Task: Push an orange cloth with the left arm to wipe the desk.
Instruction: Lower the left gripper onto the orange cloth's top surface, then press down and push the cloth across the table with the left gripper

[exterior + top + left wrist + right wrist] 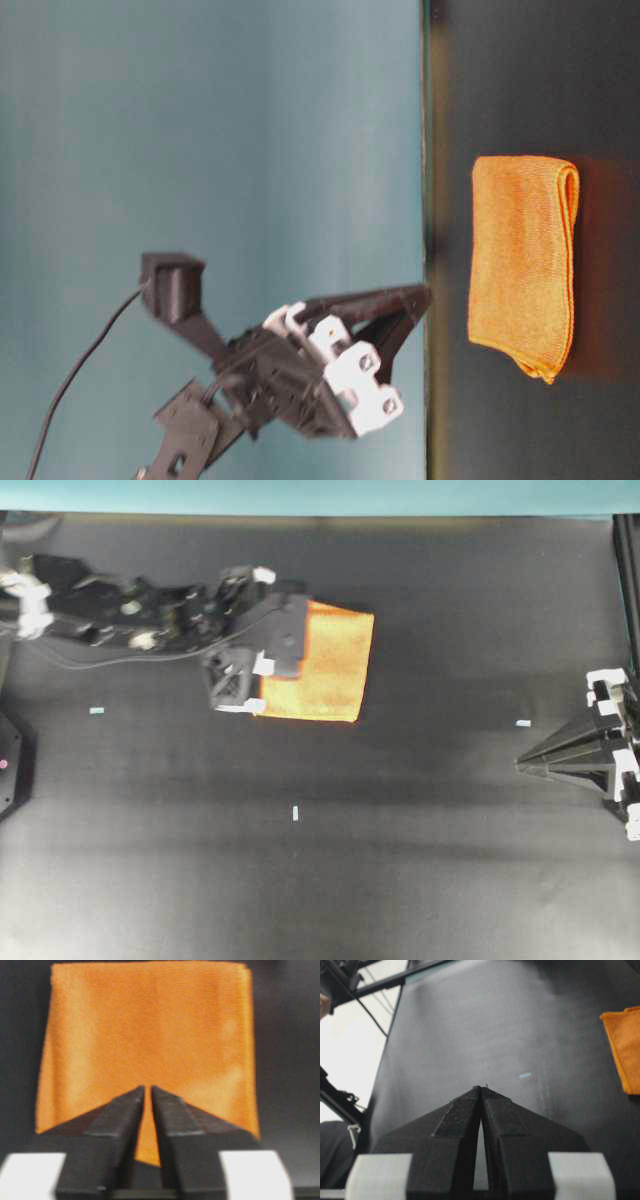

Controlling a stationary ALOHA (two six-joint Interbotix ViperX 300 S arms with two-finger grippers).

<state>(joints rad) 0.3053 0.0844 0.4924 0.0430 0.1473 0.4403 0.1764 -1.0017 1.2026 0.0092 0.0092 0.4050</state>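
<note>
No readable text, labels or numbers appear anywhere.

Folded bright orange cloth (325,665), roughly square, lying flat on the matte black bench (420,860) in its far half. The left arm (120,610) reaches in, its closed claw (262,685) over the cloth's near-arm edge.

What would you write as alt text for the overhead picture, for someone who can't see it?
A black robot arm reaches in from the left, its left gripper over the near edge of a folded orange cloth lying on a wide black desk. A second, closed gripper, the right gripper, sits parked at the right edge, well away from the cloth.
</note>
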